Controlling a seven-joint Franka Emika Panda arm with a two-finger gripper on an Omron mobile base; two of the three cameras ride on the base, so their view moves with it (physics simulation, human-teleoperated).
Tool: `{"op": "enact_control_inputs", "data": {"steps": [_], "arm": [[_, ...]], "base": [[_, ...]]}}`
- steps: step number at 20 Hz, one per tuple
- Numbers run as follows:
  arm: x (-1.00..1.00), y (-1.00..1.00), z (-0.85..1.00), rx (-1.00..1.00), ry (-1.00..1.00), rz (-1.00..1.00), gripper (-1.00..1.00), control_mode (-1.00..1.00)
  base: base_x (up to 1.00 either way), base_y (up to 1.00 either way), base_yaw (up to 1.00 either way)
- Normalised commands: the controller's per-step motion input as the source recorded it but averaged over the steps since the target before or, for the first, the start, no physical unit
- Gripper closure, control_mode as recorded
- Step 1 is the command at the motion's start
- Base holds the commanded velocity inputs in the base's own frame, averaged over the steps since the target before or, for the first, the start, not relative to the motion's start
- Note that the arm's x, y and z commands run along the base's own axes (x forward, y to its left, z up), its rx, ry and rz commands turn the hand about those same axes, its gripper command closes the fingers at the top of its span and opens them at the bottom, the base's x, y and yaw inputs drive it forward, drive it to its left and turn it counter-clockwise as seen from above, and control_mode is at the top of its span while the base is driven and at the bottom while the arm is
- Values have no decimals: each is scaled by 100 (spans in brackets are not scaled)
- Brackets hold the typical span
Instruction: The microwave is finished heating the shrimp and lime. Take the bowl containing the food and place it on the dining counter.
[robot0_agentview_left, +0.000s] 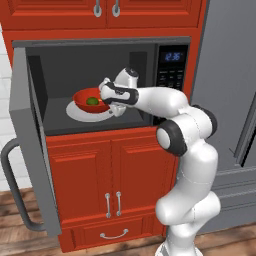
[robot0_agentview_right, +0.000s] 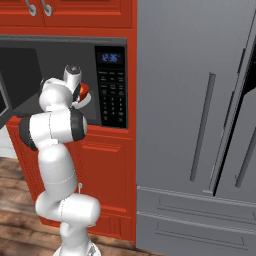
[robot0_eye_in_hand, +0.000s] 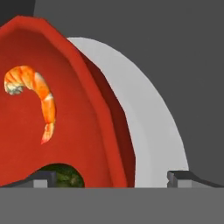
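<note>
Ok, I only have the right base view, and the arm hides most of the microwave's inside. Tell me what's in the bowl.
Observer: The hand view shows a shrimp and a lime lying in the red bowl.
Operator: Say what the bowl stands on.
Observer: From the left base view, it sits on a flat white plate on the floor of the microwave.
Operator: Give me the pincer's state.
Observer: The pincer is open. In the hand view it has one fingertip on each side of the bowl's rim.
</note>
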Motion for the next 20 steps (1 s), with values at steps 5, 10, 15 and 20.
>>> {"op": "enact_control_inputs", "data": {"steps": [5, 10, 15, 20], "arm": [[0, 0, -32, -5, 9, 0, 100, -100], [0, 0, -5, 0, 1, 0, 100, -100], [-8, 0, 0, 0, 0, 0, 100, -100], [-56, -18, 0, 0, -1, -2, 100, -100]], "base": [[0, 0, 0], [0, 0, 0], [0, 0, 0], [0, 0, 0]]}}
